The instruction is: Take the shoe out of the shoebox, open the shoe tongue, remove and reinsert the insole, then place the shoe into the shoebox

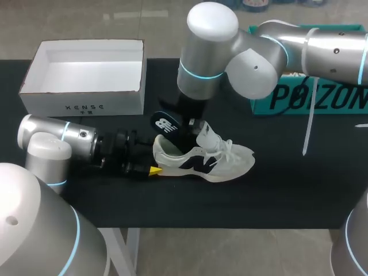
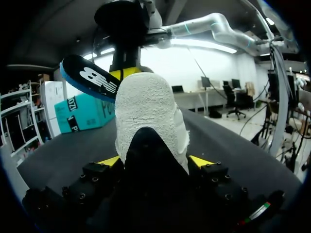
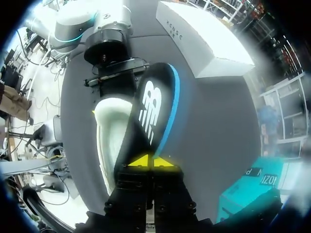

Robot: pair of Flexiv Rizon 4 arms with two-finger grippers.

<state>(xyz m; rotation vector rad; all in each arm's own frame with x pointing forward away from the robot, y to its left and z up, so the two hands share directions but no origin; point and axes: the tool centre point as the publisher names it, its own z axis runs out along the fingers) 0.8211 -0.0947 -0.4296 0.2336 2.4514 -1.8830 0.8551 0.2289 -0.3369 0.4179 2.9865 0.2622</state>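
A white shoe (image 1: 221, 161) with dark side panels lies on its sole on the black table, toe pointing right. My left gripper (image 1: 154, 164) comes in from the left and is shut on the heel (image 2: 146, 111), one yellow finger (image 2: 200, 161) against each side. A black insole (image 1: 165, 124) with a blue edge and a white logo sticks up out of the shoe's opening, tilted toward the heel. My right gripper (image 3: 150, 161) reaches down from above and is shut on the insole's (image 3: 153, 107) side edge. The shoe (image 3: 111, 131) lies beside and under the insole.
The open white shoebox (image 1: 86, 106) stands at the back left of the table (image 1: 287, 195), behind my left arm. A teal box (image 1: 313, 100) stands at the back right, and a thin white strip (image 1: 309, 129) hangs in front of it.
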